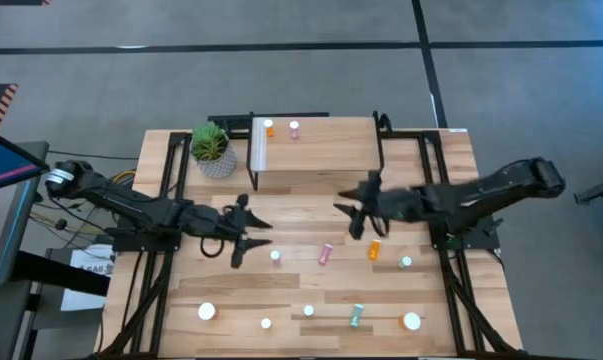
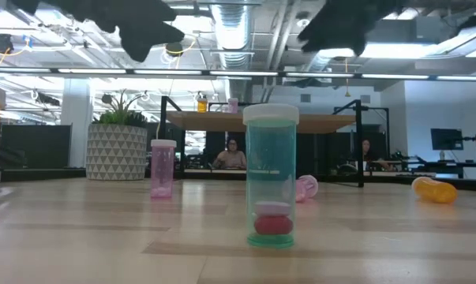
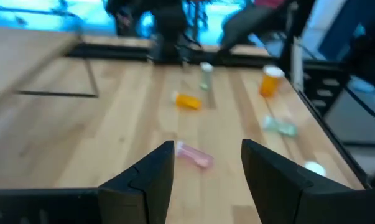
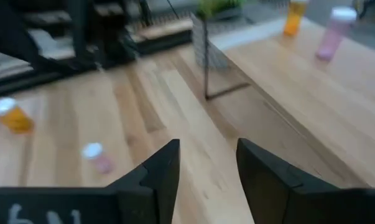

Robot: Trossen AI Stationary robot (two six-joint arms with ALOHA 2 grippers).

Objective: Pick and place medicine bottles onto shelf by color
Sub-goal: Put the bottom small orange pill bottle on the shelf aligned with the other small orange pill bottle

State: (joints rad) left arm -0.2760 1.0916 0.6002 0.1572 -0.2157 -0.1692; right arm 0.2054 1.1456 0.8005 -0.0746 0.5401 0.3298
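Note:
The light-wood shelf [image 1: 316, 152] stands at the table's far middle on black legs, with an orange bottle [image 1: 269, 128] and a pink bottle [image 1: 294, 128] upright on its far edge. More bottles are scattered on the table. A pink one [image 1: 326, 253] and an orange one [image 1: 374, 249] lie on their sides, and a teal one [image 1: 405, 262] stands upright. My left gripper [image 1: 253, 236] hovers open, left of the lying pink bottle [image 3: 193, 155], nothing between its fingers. My right gripper [image 1: 352, 216] hovers open near the shelf's near right corner, clear of the shelf [image 4: 287, 81].
A potted plant [image 1: 213, 150] stands left of the shelf. Along the near edge are a wide orange bottle [image 1: 207, 312], a lying teal bottle [image 1: 357, 316], another wide orange one [image 1: 411, 321] and small upright ones [image 1: 266, 323]. A teal bottle [image 2: 271, 177] stands close to the low camera.

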